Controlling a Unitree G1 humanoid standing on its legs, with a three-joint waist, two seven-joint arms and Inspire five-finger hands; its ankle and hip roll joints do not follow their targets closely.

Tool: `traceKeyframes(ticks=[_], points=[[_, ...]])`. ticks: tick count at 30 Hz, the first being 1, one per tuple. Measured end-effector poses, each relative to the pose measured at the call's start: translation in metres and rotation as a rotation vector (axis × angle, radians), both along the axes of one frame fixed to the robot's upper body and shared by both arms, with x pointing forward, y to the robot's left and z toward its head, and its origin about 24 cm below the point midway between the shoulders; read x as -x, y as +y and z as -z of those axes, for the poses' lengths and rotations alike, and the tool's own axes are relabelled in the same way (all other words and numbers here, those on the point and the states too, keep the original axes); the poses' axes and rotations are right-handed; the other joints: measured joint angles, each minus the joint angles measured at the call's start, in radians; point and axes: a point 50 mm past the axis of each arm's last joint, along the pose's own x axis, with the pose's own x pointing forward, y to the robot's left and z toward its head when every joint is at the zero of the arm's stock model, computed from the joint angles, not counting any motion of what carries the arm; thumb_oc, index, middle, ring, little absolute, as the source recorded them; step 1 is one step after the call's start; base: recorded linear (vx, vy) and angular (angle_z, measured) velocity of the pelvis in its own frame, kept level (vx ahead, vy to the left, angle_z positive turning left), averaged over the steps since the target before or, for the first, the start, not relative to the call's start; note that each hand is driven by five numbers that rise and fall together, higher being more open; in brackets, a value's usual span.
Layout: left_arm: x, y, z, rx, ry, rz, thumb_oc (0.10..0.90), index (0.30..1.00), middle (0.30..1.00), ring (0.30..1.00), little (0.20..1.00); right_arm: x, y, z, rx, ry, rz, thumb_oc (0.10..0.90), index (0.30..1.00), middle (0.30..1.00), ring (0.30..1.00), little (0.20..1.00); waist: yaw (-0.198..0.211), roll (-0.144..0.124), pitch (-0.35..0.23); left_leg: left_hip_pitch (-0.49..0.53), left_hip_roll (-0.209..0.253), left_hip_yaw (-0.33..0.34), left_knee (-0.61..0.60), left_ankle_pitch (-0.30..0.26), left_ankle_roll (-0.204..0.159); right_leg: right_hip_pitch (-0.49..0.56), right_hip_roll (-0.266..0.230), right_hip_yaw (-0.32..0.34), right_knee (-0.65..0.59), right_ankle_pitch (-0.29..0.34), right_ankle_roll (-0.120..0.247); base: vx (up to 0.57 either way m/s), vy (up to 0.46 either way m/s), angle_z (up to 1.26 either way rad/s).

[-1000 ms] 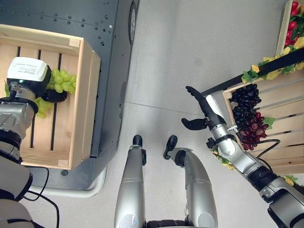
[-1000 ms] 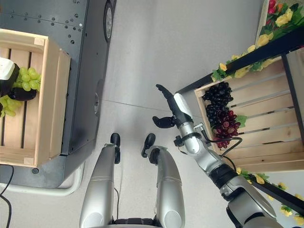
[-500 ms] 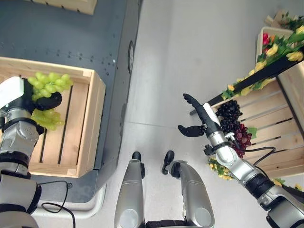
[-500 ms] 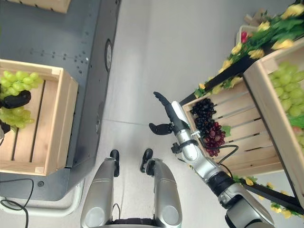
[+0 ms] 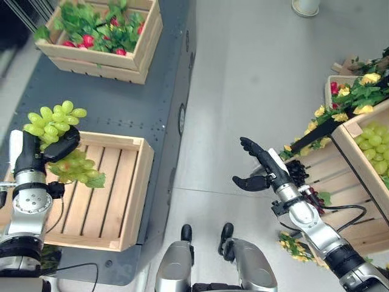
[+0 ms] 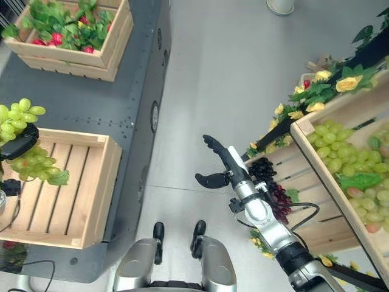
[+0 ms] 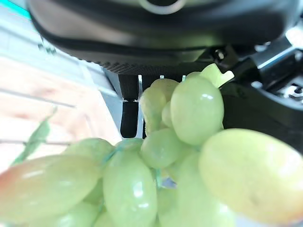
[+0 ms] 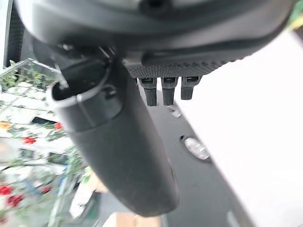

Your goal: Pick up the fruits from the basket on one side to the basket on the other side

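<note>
Over the left wooden crate (image 5: 130,201), the left hand (image 5: 37,155) fingers grip soft, squashy green grapes (image 5: 55,121); the right hand (image 5: 261,170) stays open.

No readable text, label, brand, number or sign is shown on the crates, the fruit, the floor or the robot's hands.

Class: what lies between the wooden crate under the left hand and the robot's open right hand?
In the left eye view, between the wooden crate and the right hand, lie the dark platform's edge and bare grey floor.
</note>
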Motion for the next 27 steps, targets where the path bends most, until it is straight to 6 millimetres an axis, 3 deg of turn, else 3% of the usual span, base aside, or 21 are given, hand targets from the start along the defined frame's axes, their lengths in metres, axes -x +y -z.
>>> traceKeyframes(ticks=[5, 10, 13, 18, 21, 27], points=[[-0.012, -0.024, -0.024, 0.158, -0.121, 0.248, 0.400, 0.300, 0.300, 0.300, 0.300, -0.004, -0.001, -0.017, -0.064, 0.048, -0.096, 0.800, 0.900, 0.900, 0.900, 0.900, -0.002, 0.030, -0.050, 0.088, 0.000, -0.024, -0.101, 0.024, -0.004, 0.088, 0.019, -0.001, -0.103, 0.024, 0.012, 0.06, -0.059, 0.02], [-0.026, -0.047, -0.051, 0.273, -0.242, 0.460, 0.400, 0.300, 0.300, 0.300, 0.300, -0.017, 0.002, -0.036, -0.154, 0.073, -0.149, 0.800, 0.900, 0.900, 0.900, 0.900, -0.005, 0.035, -0.109, 0.136, 0.003, -0.052, -0.155, 0.034, -0.012, 0.172, 0.039, 0.001, -0.241, 0.083, 0.018, 0.04, -0.080, -0.03], [-0.037, -0.059, -0.069, 0.375, -0.344, 0.578, 0.400, 0.300, 0.300, 0.300, 0.300, -0.027, 0.011, -0.048, -0.208, 0.104, -0.193, 0.800, 0.900, 0.900, 0.900, 0.900, -0.007, 0.032, -0.155, 0.137, 0.000, -0.054, -0.165, 0.036, -0.014, 0.206, 0.044, 0.004, -0.328, 0.128, 0.018, 0.00, -0.071, -0.05], [-0.062, -0.095, -0.099, 0.424, -0.445, 0.735, 0.400, 0.300, 0.300, 0.300, 0.300, -0.043, 0.036, -0.073, -0.210, 0.103, -0.279, 0.800, 0.900, 0.900, 0.900, 0.900, -0.030, 0.031, -0.178, 0.144, -0.007, -0.075, -0.179, 0.044, -0.017, 0.205, 0.042, 0.008, -0.328, 0.132, 0.022, -0.01, -0.075, 0.01], [-0.070, -0.117, -0.103, 0.413, -0.422, 0.820, 0.400, 0.300, 0.300, 0.300, 0.300, -0.046, 0.053, -0.085, -0.257, 0.126, -0.343, 0.800, 0.900, 0.900, 0.900, 0.900, -0.051, 0.034, -0.223, 0.146, -0.008, -0.074, -0.218, 0.065, -0.005, 0.187, 0.042, 0.014, -0.328, 0.134, 0.026, 0.01, -0.066, -0.03], [-0.088, -0.158, -0.107, 0.407, -0.376, 0.957, 0.400, 0.300, 0.300, 0.300, 0.300, -0.056, 0.068, -0.109, -0.322, 0.180, -0.398, 0.800, 0.900, 0.900, 0.900, 0.900, -0.058, 0.033, -0.236, 0.165, -0.009, -0.069, -0.235, 0.074, -0.003, 0.190, 0.042, 0.034, -0.328, 0.141, 0.028, 0.03, -0.046, -0.08]])
